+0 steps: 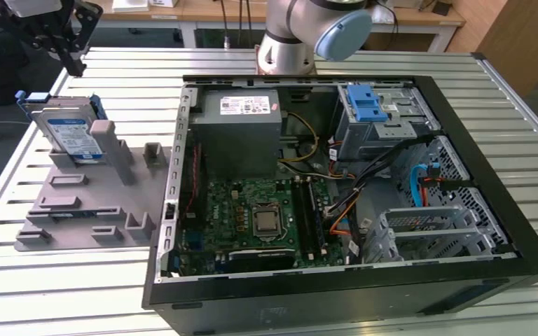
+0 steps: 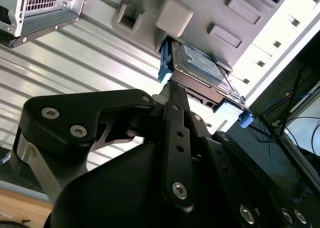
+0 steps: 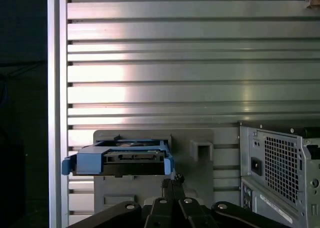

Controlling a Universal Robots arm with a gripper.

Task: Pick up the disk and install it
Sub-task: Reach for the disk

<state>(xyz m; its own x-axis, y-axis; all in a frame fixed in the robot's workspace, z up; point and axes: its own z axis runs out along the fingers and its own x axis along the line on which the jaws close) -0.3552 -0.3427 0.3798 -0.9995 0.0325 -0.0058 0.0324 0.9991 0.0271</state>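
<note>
The disk stands on edge in a grey holder plate at the exterior view's left, silver with a blue-and-white label and a blue frame. My gripper hangs above and slightly behind it, apart from it, with its black fingers together and nothing between them. The second wrist view shows the disk just beyond the fingertips. In the first wrist view the disk's blue-framed end sits beside the gripper.
An open computer case lies on the slatted metal table, to the exterior view's right of the holder. Inside are a grey box, a motherboard and a drive cage with a blue latch. The arm's base stands behind the case.
</note>
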